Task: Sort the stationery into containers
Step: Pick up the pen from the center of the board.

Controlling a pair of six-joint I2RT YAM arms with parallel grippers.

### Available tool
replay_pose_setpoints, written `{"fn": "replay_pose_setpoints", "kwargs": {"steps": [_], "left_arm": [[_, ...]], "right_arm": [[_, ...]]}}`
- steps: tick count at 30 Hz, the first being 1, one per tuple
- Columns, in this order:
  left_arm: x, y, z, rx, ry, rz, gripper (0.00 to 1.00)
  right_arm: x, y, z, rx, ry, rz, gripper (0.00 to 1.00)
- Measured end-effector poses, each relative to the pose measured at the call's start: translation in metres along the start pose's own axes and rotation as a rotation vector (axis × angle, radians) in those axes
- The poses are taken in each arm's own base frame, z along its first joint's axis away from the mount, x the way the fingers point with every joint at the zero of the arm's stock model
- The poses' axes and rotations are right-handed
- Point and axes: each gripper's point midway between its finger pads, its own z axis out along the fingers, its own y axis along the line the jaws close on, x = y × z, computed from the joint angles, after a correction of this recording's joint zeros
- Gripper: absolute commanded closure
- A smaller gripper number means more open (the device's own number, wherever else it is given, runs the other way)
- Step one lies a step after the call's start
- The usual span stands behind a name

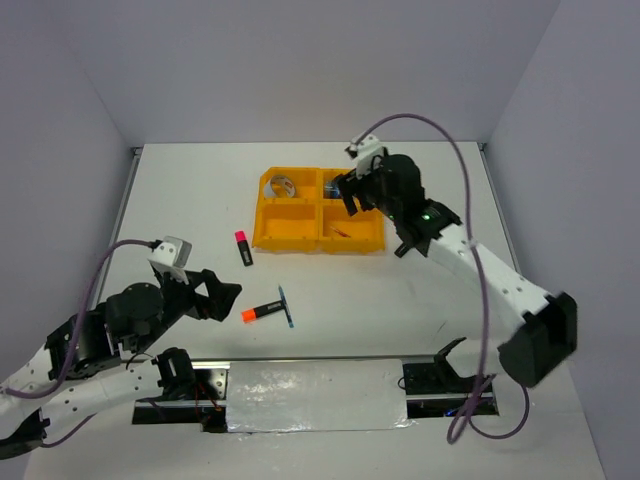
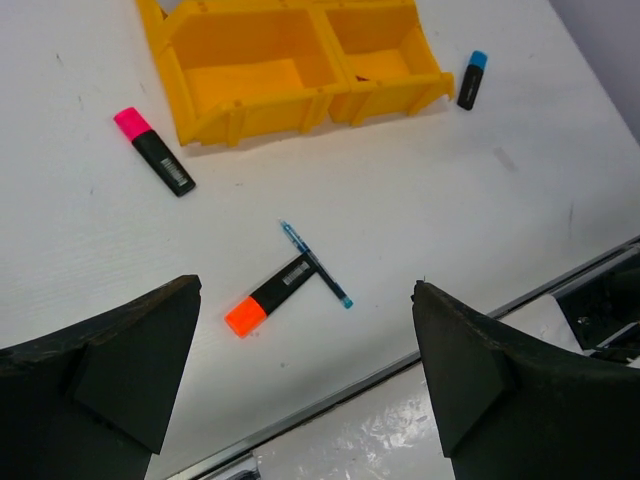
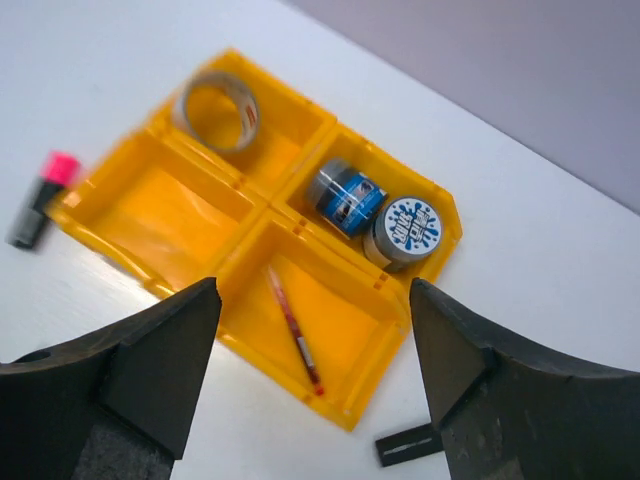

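One orange-capped marker (image 2: 270, 296) lies slantwise, cap pointing left.

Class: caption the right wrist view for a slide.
Open right gripper over orange tray with two tape rolls, silvery ring, red pen.

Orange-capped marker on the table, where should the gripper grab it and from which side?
Take the orange-capped marker by its black barrel just behind the cap, coming straight down and closing across its width. It lies flat on the table, and the thin blue pen crosses its other end, so stay clear there.
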Motion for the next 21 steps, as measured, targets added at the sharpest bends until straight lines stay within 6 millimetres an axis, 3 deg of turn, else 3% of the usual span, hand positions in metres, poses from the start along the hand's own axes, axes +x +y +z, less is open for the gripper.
{"fn": "replay_pose_setpoints", "kwargs": {"steps": [2,4,7,12,16,19,21], "left_arm": [[0.005,0.001,0.007,-0.035,0.028,0.002,0.01],[0.012,-0.001,0.016,-0.068,0.064,-0.006,0.01],[0.027,-0.006,0.032,-0.121,0.131,-0.023,0.01],[0.063,-0.013,0.068,-0.258,0.259,-0.094,0.01],[0.096,-0.016,0.09,-0.359,0.342,-0.157,0.01],[0.115,-0.02,0.101,-0.402,0.374,-0.232,0.01],[0.128,-0.021,0.106,-0.421,0.391,-0.273,0.02]], "right_arm": [[-0.024,-0.007,-0.034,0.03,-0.085,0.103,0.15],[-0.034,-0.01,-0.061,0.046,-0.133,0.197,0.14],[-0.019,-0.007,-0.085,0.046,-0.119,0.318,0.13],[0.07,0.008,-0.092,0.048,0.113,0.432,0.1],[0.142,0.0,-0.092,0.123,0.33,0.519,0.12],[0.173,-0.003,-0.095,0.164,0.426,0.569,0.11],[0.178,0.0,-0.097,0.159,0.439,0.583,0.11]]}}
